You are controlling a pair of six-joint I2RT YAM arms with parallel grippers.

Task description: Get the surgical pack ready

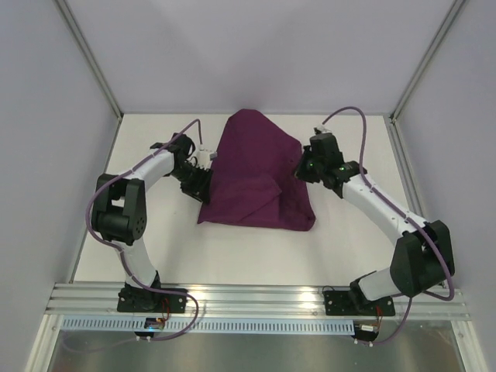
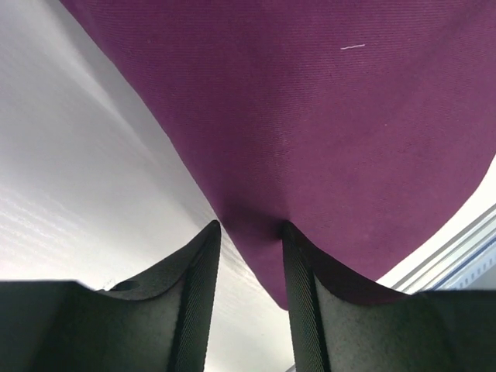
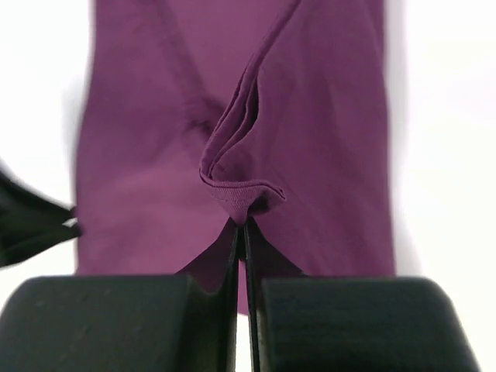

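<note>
Counted: one pack (image 1: pixel 260 174), one left gripper (image 2: pixel 252 229), one right gripper (image 3: pixel 242 226), one table (image 1: pixel 155 256).

Found the pack mid-table, between both grippers: a single plum-purple cloth of fine matte weave, bunched into a rough triangle with a narrow peak far, a broad base near, and one diagonal fold across the top layer.

At its left edge, left gripper with two black wedge-shaped fingers (image 2: pixel 194 294) part-way apart and a lobe of cloth between them. Not yet clamped, only straddling.

At its right edge, right gripper with fingers pressed together, pinching a doubled, hemmed fold.

One pale thread (image 2: pixel 353 46) on the cloth.

Smooth white tabletop, faintly ribbed.
</note>
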